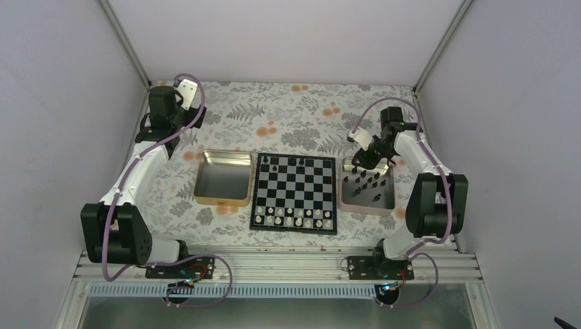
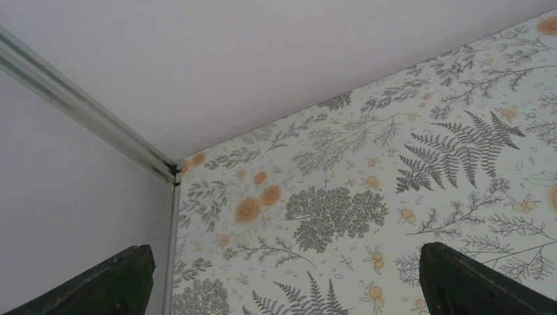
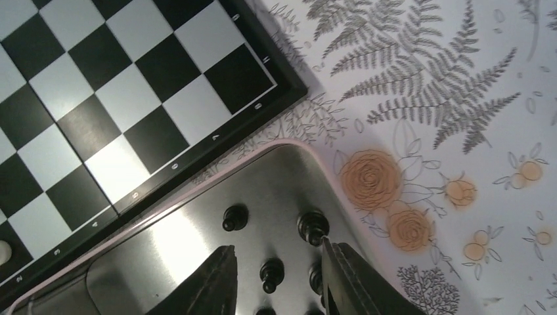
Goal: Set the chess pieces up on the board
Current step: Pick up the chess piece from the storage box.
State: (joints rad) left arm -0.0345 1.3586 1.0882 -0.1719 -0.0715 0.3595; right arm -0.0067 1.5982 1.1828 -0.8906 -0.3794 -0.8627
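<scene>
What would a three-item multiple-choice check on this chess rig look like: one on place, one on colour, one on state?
1. Relative to the board, the loose black chess pieces lie:
A. to its left
B. to its right, in the silver tray
C. beyond its far edge

2. The left-hand tray is:
A. gold
B. black
C. white

3. The left gripper is:
A. shut on a piece
B. open, holding nothing
C. shut on a tray rim

Answers:
1 B: the top view shows the dark figures scattered in the silver tray on the board's right.
2 A: its rim is a yellow-gold colour.
3 B: the left wrist view shows it spread wide with nothing between.
</scene>
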